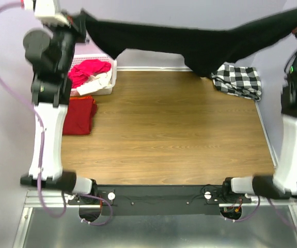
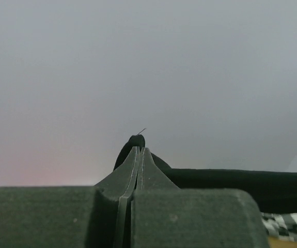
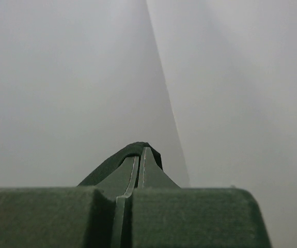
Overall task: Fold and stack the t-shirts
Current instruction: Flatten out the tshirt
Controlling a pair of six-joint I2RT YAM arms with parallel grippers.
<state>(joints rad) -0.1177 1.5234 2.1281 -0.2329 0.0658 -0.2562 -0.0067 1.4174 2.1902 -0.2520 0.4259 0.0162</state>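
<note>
Aloft, black tee (image 1: 189,46) spans table (image 1: 163,129); checkered cloth (image 1: 237,80), bin (image 1: 100,91) behind.

Across the top of the overhead view, the black t-shirt (image 1: 189,44) is being shown as soft, matt cloth. The table (image 1: 163,134) is being presented as smooth wood grain with a faint sheen. At the left edge, the dark-red t-shirt (image 1: 78,116) is being seen as plain matt cloth, and the basket (image 1: 113,75) above it as white plastic. At upper right, a checked cloth (image 1: 237,79) is being shown as woven fabric. Along the bottom, a metal base plate (image 1: 138,232) is being seen as dull grey. The left gripper (image 2: 138,151) and right gripper (image 3: 139,156) are being shown with matt, faintly grainy dark surfaces.
</note>
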